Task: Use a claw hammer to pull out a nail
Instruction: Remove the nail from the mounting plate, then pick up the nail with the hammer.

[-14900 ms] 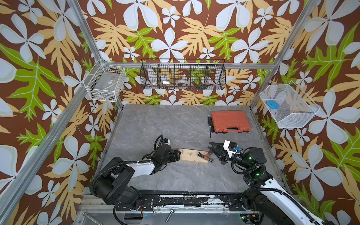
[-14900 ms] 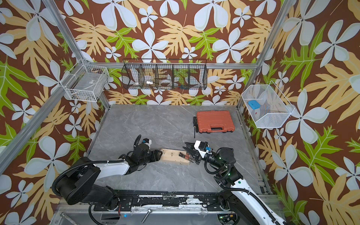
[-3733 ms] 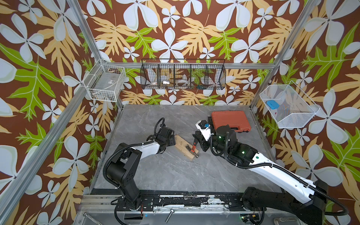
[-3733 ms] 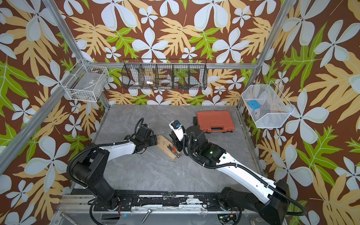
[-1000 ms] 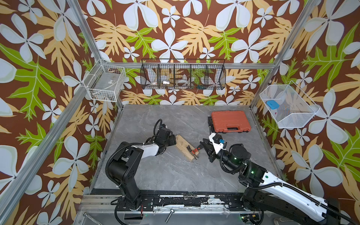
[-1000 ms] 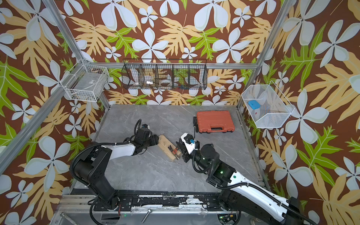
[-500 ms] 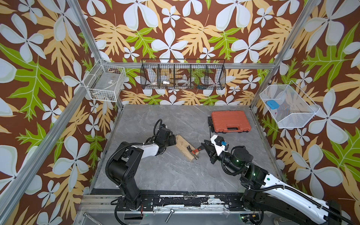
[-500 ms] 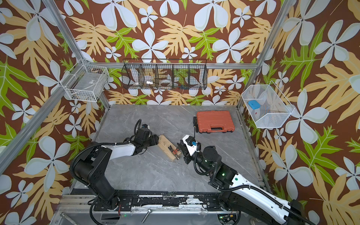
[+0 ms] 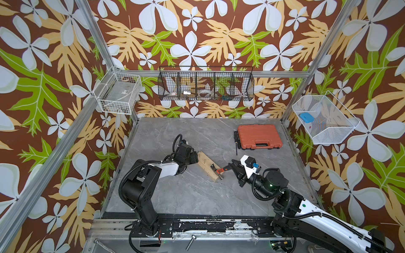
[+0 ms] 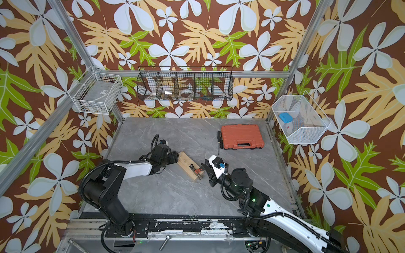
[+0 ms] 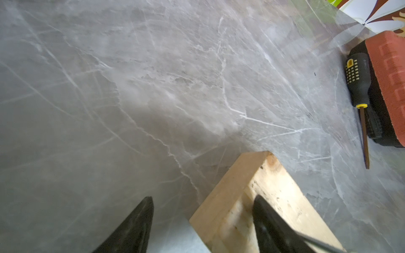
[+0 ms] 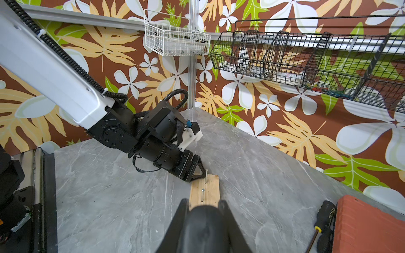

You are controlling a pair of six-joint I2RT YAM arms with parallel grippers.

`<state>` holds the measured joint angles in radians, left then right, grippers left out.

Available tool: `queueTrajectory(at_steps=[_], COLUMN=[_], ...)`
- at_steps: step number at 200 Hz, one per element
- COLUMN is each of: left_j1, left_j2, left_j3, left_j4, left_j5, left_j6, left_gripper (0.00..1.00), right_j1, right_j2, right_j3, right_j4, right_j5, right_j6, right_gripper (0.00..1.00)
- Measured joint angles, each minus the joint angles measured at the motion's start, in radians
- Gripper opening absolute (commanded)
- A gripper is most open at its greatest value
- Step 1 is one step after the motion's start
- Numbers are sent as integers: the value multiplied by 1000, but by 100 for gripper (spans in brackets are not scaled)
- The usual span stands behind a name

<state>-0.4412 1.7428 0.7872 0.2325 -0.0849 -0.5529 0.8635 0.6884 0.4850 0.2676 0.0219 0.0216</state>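
A: Right gripper (image 9: 232, 167)?
B: Pinching the hammer's (image 9: 220, 170) black tail. The head lies on the block (image 9: 206, 163), at the end nearer the right arm.
A: Left gripper (image 9: 195, 157)?
B: At the block's far end, jaws spread. 1 finger (image 11: 269, 225) is over the top face and the other is off the side. Can't tell if it touches.
A: Nails?
B: 2 nails (image 12: 202, 195) stand upright in the block.

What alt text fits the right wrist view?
The right gripper is shut on the claw hammer by its black end, facing a wooden block with two nails in it. The left gripper is at the block's far end.
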Motion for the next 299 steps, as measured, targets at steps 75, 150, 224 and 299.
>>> queueTrajectory(at_steps=[75, 150, 224, 299], left_j1=[2, 3, 3, 3], left_j2=[0, -13, -145, -482], left_j3=[-6, 8, -24, -165], left_j4=[14, -10, -156, -42], left_j5=[8, 14, 58, 116], left_j6=[-11, -8, 84, 194], left_gripper=[72, 71, 70, 65], right_j1=[0, 0, 0, 0], right_j2=[-78, -135, -42, 110], right_j3=[-46, -31, 174, 419], right_j4=[3, 8, -85, -298], right_j5=[2, 13, 34, 56], right_j6=[1, 28, 32, 78], right_gripper=[0, 0, 0, 0])
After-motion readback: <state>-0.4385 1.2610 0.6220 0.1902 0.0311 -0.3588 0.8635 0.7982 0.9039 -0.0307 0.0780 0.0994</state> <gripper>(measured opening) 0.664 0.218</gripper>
